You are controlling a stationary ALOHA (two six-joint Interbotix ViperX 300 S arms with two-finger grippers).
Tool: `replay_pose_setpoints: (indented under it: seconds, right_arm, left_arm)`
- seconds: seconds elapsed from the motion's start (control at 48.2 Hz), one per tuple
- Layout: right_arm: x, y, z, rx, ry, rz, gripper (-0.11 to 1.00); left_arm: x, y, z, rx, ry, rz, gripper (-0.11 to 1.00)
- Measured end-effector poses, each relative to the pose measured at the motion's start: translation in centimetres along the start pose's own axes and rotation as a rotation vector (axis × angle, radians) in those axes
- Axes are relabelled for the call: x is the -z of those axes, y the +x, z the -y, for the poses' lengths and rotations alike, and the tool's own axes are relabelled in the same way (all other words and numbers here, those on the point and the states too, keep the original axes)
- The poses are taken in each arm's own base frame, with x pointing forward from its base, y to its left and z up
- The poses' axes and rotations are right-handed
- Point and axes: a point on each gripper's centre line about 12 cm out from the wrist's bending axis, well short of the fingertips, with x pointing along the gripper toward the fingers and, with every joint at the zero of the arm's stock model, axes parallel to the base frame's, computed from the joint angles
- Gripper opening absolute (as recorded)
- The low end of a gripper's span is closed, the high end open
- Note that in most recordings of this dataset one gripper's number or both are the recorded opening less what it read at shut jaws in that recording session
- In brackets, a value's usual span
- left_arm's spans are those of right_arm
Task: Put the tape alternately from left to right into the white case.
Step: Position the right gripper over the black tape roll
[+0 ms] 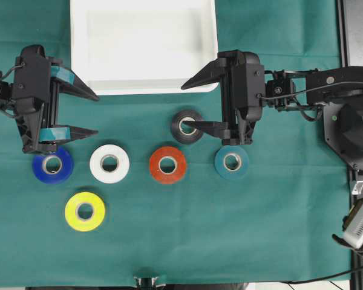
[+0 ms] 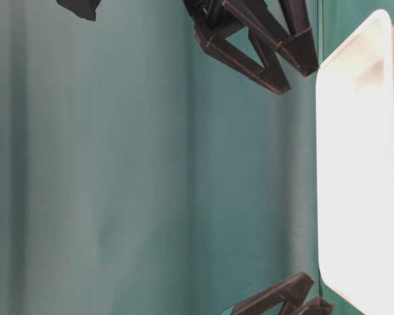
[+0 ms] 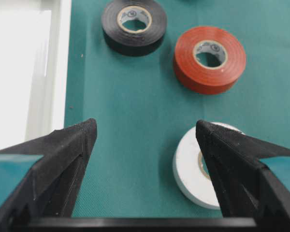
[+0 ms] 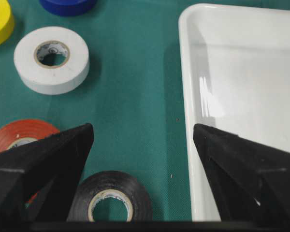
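Observation:
The white case lies empty at the back centre. On the green cloth, blue, white, red and teal tape rolls form a row, with yellow nearer the front and black behind the row. My left gripper hovers open above the blue roll, beside the case's left corner; its wrist view has the white roll under one finger. My right gripper is open, one finger over the black roll, the other over the case rim. Neither holds anything.
The green cloth covers the table. The right arm's base and a grey frame stand past the cloth's right edge. The table-level view shows only the case's side and black finger parts.

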Motion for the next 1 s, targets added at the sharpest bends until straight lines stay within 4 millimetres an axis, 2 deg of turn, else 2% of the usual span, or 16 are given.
replay_pose_setpoints:
  seconds: [0.851,0.997]
  right_arm:
    - [-0.09,-0.02,-0.01,0.000,0.000,0.002,0.76]
    - [0.01,-0.33,-0.50,-0.014,-0.007,0.004,0.76]
  left_arm:
    - [0.00,0.00,0.00,0.000,-0.002,0.000,0.90]
    - [0.00,0.00,0.00,0.000,0.000,0.000,0.90]
